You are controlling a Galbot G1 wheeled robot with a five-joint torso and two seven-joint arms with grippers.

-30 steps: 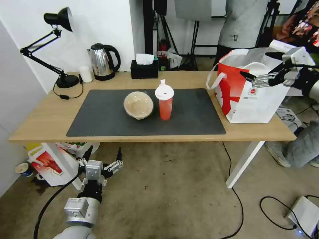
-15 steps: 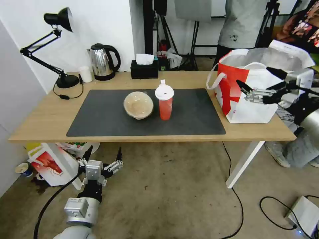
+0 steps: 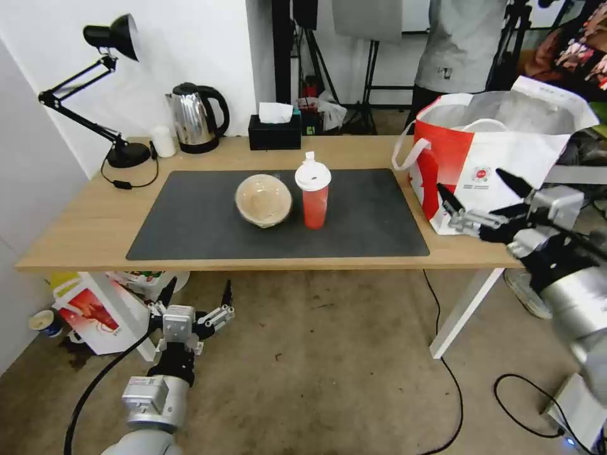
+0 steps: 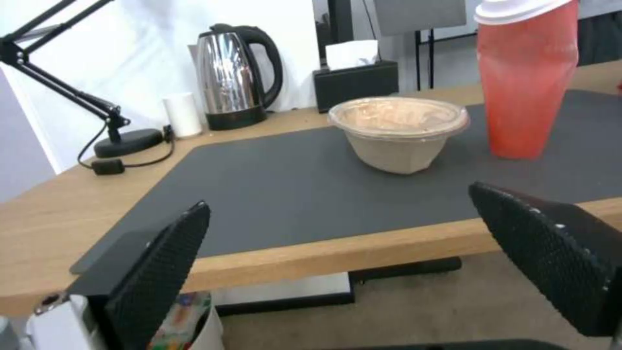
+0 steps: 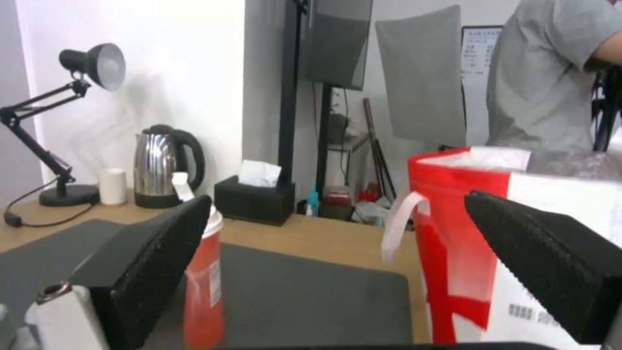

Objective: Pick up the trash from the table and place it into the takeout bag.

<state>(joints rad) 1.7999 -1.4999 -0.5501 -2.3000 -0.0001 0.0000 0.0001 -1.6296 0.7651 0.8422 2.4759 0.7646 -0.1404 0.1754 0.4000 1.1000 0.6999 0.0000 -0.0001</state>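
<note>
On the counter (image 3: 95, 221), the bowl (image 3: 263, 200) is sitting just left of the cup (image 3: 313, 194); the takeout bag (image 3: 487, 164) is standing well right, seemingly near the edge.

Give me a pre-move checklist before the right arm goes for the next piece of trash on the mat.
1. Right gripper open and empty: ok, low in front of the takeout bag.
2. Red drink cup upright, lid on: ok.
3. Beige bowl on the mat, apart from the cup: ok.
4. Bag mouth open: ok.
5. Large white bowl in the bag: cannot tell, the inside is hidden.
6. Left gripper out of the way: ok, open, below the table edge.
</note>
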